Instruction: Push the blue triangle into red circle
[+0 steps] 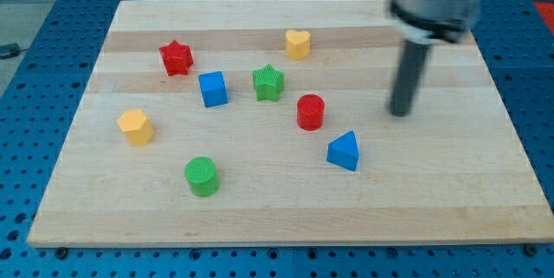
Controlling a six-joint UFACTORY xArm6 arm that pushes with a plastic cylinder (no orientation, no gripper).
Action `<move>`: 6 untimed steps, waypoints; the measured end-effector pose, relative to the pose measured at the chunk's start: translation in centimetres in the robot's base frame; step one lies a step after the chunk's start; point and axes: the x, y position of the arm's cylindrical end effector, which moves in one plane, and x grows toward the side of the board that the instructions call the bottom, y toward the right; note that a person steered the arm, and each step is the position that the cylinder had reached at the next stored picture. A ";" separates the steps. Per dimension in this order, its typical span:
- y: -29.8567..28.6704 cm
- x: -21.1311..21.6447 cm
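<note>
A: Where's my tip (400, 113)?
B: Touching nothing, no hand to open. The blue triangle (344, 151) lies below-left, the red circle (310, 112) left, so the push line needs rounding behind it.

Bright, even overhead light; blocks cast only faint, short shadows on the wooden board (286, 200). The arm's metal housing (433, 1) is motion-blurred; blocks stay sharp.

My tip (399, 113) points straight down from a blurred grey arm head (433, 1) at the view's upper right, the dark rod upright
</note>
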 end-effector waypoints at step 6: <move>-13.1 2.6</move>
